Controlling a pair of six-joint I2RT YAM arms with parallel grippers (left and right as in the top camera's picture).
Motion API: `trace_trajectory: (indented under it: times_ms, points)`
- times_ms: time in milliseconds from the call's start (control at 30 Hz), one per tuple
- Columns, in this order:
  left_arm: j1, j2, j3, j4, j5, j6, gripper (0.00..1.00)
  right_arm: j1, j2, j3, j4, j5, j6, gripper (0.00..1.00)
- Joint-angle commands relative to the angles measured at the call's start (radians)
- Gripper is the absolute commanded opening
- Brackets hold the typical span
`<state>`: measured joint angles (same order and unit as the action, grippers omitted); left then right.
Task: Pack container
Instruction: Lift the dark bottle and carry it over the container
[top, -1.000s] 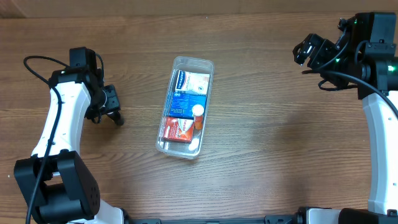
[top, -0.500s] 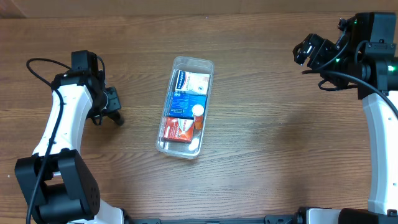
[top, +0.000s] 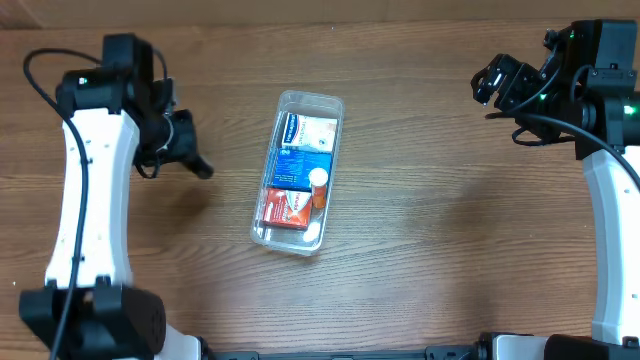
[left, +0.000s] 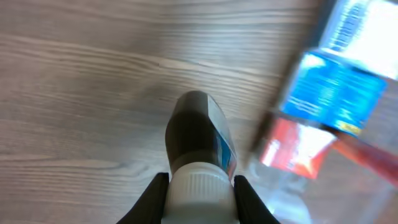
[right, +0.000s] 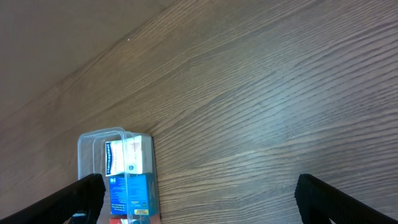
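Left hand (left: 199, 188) lifted its bottle (left: 194, 127); label unreadable.

Brown wood-grain table (top: 430, 260)

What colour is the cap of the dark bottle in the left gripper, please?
The dark bottle has a white cap, clearest in the left wrist view.
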<state>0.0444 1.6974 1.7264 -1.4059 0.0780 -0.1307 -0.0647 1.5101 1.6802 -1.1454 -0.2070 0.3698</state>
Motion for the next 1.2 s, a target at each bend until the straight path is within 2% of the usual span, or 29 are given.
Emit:
trace_trajectory:
  times_ms: [0,100,167,367,433,533,633,833,967,1033,1100,1167]
  points:
    - [-0.105,-0.158,0.050,-0.024,0.080,-0.052,0.05,-0.003,-0.009,0.008,0.002,-0.004,0.005,1.00]
    - [-0.201,-0.241,0.049,-0.024,0.065,-0.187,0.04,-0.003,-0.009,0.008,0.002,-0.004,0.005,1.00]
    - [-0.312,-0.278,0.046,-0.043,-0.005,-0.311,0.04,-0.003,-0.009,0.008,0.002,-0.004,0.005,1.00]
    - [-0.499,-0.279,-0.063,-0.026,-0.056,-0.499,0.04,-0.003,-0.009,0.008,0.003,-0.004,0.005,1.00]
    - [-0.547,-0.279,-0.117,0.005,-0.071,-0.544,0.04,-0.003,-0.009,0.008,0.002,-0.004,0.005,1.00]
    - [-0.603,-0.279,-0.182,0.037,-0.097,-0.539,0.04,-0.003,-0.009,0.008,0.003,-0.004,0.005,1.00]
    - [-0.608,-0.280,-0.182,0.029,-0.111,-0.426,0.04,-0.003,-0.009,0.008,0.002,-0.004,0.005,1.00]
    - [-0.608,-0.280,-0.182,-0.009,-0.106,0.070,0.04,-0.003,-0.009,0.008,0.002,-0.004,0.005,1.00]
    - [-0.608,-0.279,-0.182,-0.022,-0.114,0.275,0.04,-0.003,-0.009,0.008,0.002,-0.004,0.005,1.00]
    - [-0.608,-0.279,-0.182,-0.035,-0.111,0.444,0.04,-0.003,-0.009,0.008,0.002,-0.004,0.005,1.00]
    - [-0.608,-0.279,-0.182,-0.039,-0.101,0.560,0.04,-0.003,-0.009,0.008,0.002,-0.004,0.005,1.00]
    - [-0.608,-0.279,-0.182,-0.038,-0.050,0.715,0.04,-0.003,-0.009,0.008,0.002,-0.004,0.005,1.00]
